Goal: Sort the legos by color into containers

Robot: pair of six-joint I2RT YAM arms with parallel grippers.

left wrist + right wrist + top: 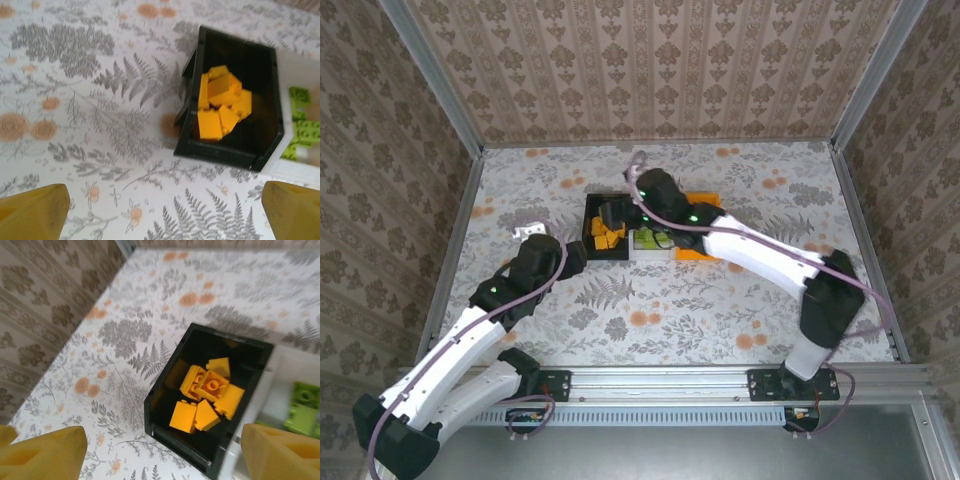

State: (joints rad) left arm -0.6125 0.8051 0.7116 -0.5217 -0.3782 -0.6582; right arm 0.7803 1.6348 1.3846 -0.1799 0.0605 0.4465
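Floral tabletop [720,300], yellow legos [207,400] in black bin [161,407] under right claw [162,454]

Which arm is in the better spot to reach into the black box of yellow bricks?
Right, probably. The right tool hangs open straight above the black box and its yellow bricks. The left tool is open too, but sits over the table beside the box.

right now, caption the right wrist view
Open right gripper over black bin of orange-yellow legos, green legos in white bin alongside
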